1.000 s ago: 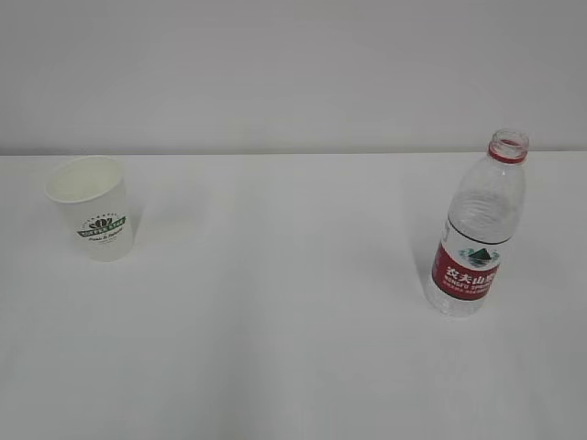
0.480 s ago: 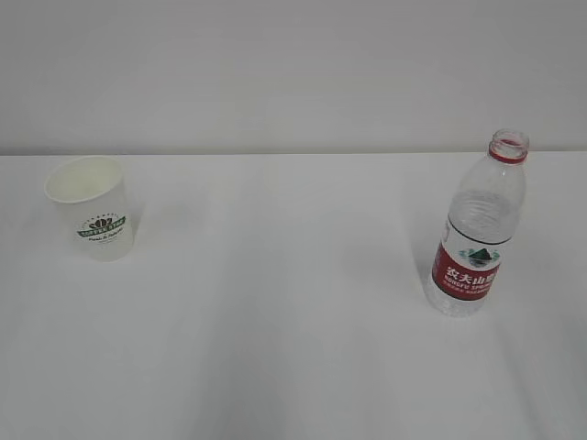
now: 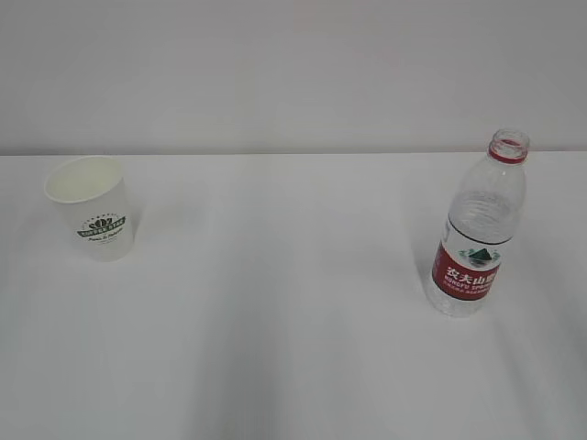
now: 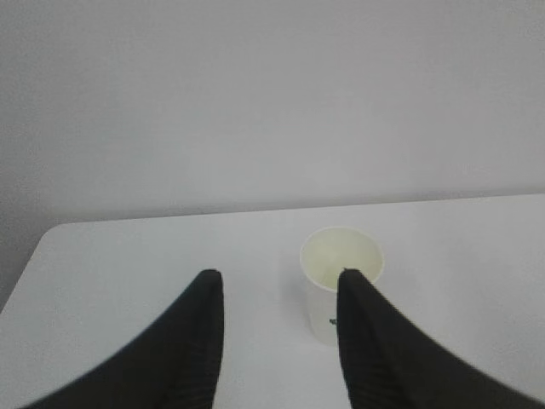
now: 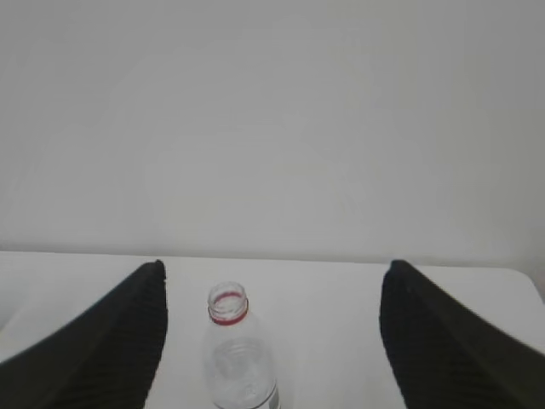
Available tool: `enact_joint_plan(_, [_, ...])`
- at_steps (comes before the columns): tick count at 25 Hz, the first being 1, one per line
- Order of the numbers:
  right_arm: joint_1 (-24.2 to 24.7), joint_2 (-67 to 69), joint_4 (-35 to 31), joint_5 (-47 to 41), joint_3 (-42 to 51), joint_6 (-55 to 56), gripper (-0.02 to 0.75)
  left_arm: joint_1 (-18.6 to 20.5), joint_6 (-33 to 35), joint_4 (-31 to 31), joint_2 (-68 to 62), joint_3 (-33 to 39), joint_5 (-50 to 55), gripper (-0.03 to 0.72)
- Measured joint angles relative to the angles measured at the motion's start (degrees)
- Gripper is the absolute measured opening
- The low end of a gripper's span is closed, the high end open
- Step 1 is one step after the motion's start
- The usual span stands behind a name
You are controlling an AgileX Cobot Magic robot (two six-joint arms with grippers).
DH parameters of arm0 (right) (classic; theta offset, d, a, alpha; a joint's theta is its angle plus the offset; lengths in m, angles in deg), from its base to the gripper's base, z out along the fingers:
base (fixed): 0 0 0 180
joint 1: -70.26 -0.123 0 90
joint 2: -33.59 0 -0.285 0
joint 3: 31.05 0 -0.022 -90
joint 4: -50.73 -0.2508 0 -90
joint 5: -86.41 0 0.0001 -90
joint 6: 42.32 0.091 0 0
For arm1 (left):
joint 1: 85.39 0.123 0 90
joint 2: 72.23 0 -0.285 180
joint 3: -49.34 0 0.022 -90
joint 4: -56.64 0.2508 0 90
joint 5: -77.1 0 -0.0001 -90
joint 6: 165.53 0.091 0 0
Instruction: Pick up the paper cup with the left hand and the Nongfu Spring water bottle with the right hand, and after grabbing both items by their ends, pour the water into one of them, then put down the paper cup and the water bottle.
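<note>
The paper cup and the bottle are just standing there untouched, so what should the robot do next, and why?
Probably move both arms forward. The paper cup and water bottle stand upright and apart on the table, ungrasped. Each wrist view shows an open pincer, left and right, short of its target.

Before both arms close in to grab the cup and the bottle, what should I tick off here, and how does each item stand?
1. Paper cup upright, mouth up: ok.
2. Bottle upright, cap off: ok.
3. Left gripper open, nothing held: ok.
4. Right gripper open wide, nothing held: ok.
5. Cup centred between the left fingers: not ok, it sits behind the right-hand finger.
6. Water level in the bottle: cannot tell.
</note>
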Motion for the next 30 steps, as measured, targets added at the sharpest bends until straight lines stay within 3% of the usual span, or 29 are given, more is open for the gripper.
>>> enact_joint_plan(4, [0.0,1.2,0.0,3.9,0.0,-0.7,0.587,-0.3,0.0,-0.6,-4.0,0.0,-5.8,0.327])
enact_joint_plan(15, [0.0,10.3,-1.6,19.9,0.0,-1.2,0.587,-6.8,0.0,-1.0,-16.3,0.0,-14.5,0.325])
enact_joint_plan(25, [0.0,16.8,-5.9,24.5,0.0,-1.2,0.587,-7.0,0.0,-1.0,-25.3,0.0,-27.5,0.325])
enact_joint_plan(30, [0.0,21.2,-3.5,28.4,0.0,-1.2,0.587,-7.0,0.0,-1.1,-29.1,0.3,-34.7,0.325])
